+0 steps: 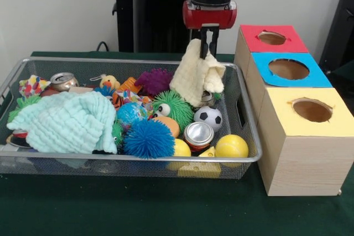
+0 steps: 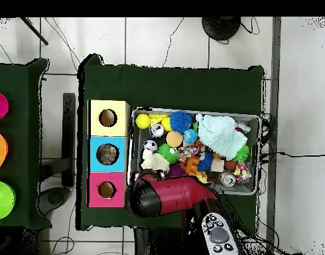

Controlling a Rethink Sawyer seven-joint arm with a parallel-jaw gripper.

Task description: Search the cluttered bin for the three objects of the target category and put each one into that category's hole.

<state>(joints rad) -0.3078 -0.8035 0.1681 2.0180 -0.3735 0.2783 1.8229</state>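
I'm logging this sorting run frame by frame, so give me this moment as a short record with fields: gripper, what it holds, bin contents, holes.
gripper: gripper shut on a pale yellow cloth, lifted above the bin's far right part
bin: wire mesh bin, full of clutter
contents: mint towel, blue spiky ball, soccer ball, metal can
holes: red, blue hole, yellow, beside the bin
target items: none clearly visible

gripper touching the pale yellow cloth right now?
Touching. Front view shows the gripper pinching the top of the pale yellow cloth, which hangs lifted above the bin.
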